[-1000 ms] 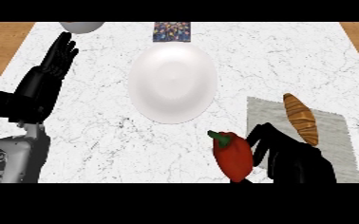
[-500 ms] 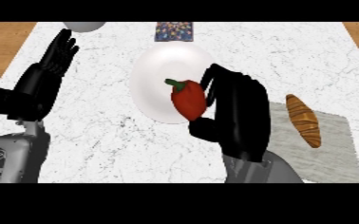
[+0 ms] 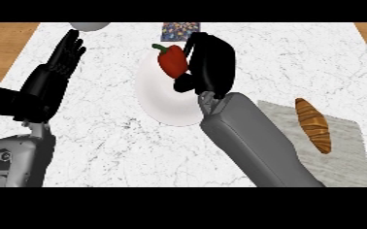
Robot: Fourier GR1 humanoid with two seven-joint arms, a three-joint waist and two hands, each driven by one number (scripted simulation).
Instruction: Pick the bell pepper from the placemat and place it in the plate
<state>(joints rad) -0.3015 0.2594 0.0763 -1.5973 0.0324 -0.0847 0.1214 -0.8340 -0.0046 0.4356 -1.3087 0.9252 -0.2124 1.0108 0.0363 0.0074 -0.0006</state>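
I see the marble counter (image 3: pixel 108 145) filling the head view. My right forearm (image 3: pixel 251 140) comes in from 5 o'clock. The grey placemat (image 3: pixel 344 145) lies at 4 o'clock, with a croissant (image 3: pixel 314 125) on it. The white plate (image 3: pixel 161 102) sits near the centre. My left hand (image 3: pixel 54 77) rests open at 9 o'clock, fingers up. My right hand (image 3: pixel 211 65) is curled round the red bell pepper (image 3: pixel 172 62), holding it over the plate's 12 o'clock rim.

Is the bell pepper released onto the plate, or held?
Held: the right robot hand curls round the bell pepper above the plate.
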